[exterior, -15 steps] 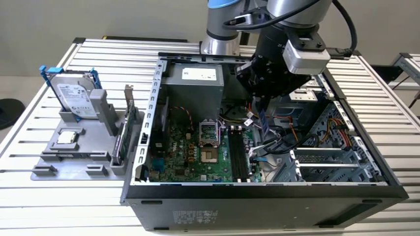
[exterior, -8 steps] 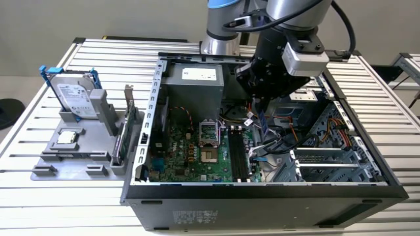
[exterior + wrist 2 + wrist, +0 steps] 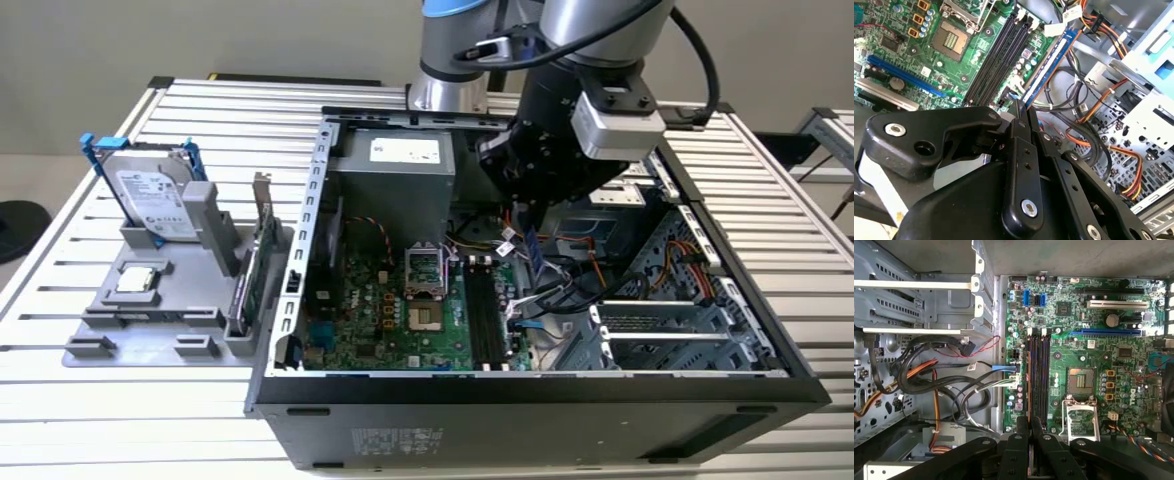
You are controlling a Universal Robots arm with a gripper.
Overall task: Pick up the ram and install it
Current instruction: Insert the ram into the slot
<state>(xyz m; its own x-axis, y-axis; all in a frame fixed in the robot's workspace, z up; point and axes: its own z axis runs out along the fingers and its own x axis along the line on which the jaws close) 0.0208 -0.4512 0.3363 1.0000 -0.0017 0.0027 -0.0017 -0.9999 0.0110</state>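
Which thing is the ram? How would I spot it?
Look inside the open computer case, above the green motherboard. The black gripper pinches the ram there. It is a long, thin blue strip, unlike the empty black slots beside it.

— What lay around the gripper (image 3: 534,215)?
— A bench (image 3: 214,110) of pale ribbed metal slats spread beneath it and out to both sides, evenly lit.
— And beyond that?
— A plain beige floor (image 3: 67,60) behind the bench, a dark round base (image 3: 16,225) far off toward the exterior view's left, and a second slatted bench (image 3: 834,130) off toward the right.
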